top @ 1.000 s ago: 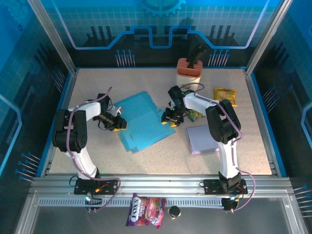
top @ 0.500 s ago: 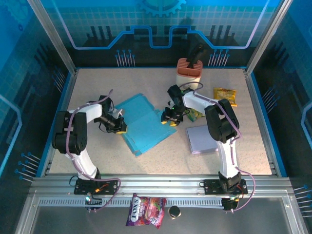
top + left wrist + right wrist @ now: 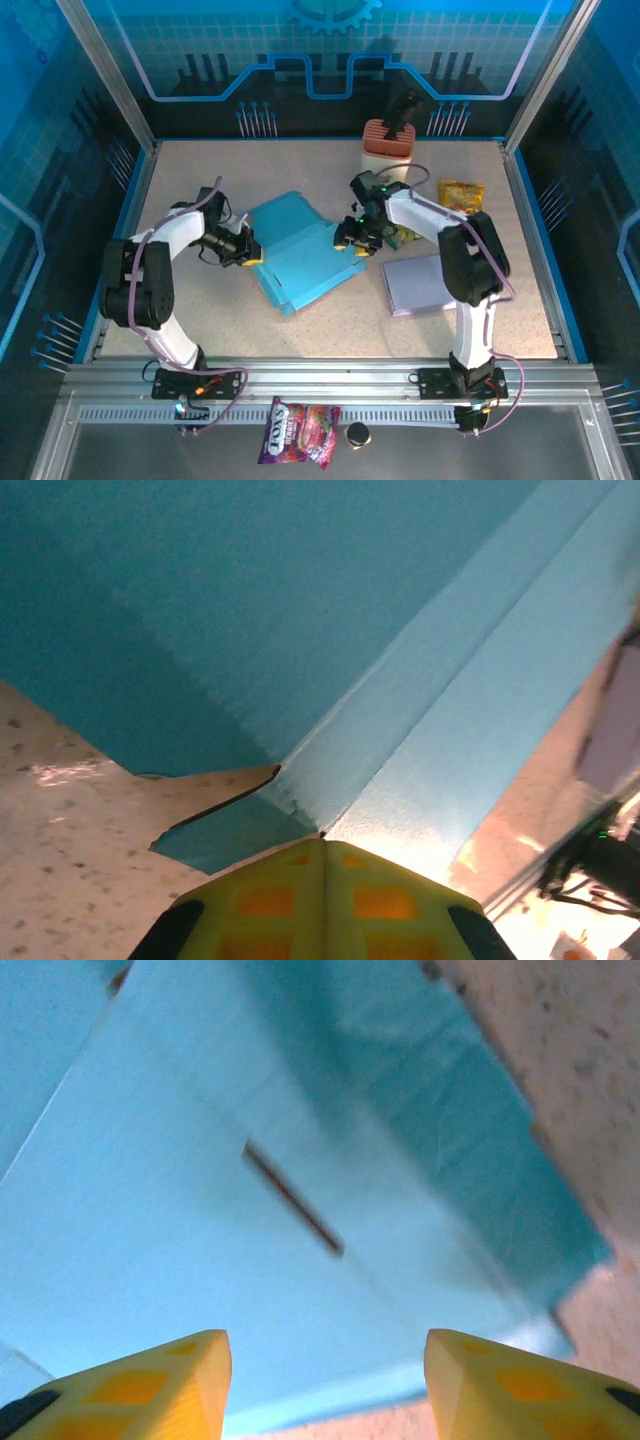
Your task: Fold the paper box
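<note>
A speckled beige tabletop [image 3: 200, 180] sits inside blue-lit walls [image 3: 300, 60] and aluminium framing [image 3: 320, 375]. Left of its centre, the left gripper [image 3: 243, 250] is pinched shut on the left edge of the paper box [image 3: 300, 255]. The box is a flat turquoise sheet with creased flaps, lying mid-tabletop. At its right edge the right gripper [image 3: 352, 240] stands with jaws apart.

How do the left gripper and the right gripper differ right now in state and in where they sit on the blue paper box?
The left gripper is shut, pinching a fold at the left edge of the paper box; the right gripper is open, holding nothing. The left gripper meets the box edge-on; the right gripper looks down on its right side. Both have yellow fingers.
</note>
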Action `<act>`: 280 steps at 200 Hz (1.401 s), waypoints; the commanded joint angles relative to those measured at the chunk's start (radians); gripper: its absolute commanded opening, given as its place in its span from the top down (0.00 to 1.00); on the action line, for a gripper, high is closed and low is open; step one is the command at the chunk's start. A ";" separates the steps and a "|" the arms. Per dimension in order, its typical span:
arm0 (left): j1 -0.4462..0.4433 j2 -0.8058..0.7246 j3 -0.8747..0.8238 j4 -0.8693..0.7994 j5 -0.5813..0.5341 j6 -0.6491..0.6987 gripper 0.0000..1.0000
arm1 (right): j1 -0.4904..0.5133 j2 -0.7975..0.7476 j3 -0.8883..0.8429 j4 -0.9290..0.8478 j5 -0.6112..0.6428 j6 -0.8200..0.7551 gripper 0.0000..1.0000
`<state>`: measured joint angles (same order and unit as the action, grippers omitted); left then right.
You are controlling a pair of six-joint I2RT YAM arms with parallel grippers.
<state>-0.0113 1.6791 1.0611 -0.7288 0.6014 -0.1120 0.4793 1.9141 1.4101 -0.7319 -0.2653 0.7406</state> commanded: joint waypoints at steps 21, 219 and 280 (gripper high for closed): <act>0.015 -0.070 0.101 -0.008 0.142 -0.156 1.00 | 0.003 -0.350 -0.305 0.238 -0.069 0.292 0.39; 0.078 -0.120 0.081 0.095 0.285 -0.354 1.00 | 0.157 -0.341 -0.697 1.256 0.050 0.978 0.51; 0.082 -0.119 0.073 0.108 0.293 -0.362 1.00 | 0.128 -0.327 -0.708 1.327 0.056 1.010 0.71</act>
<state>0.0628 1.5898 1.1473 -0.6292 0.8543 -0.4633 0.6205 1.5955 0.6991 0.5320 -0.2344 1.7390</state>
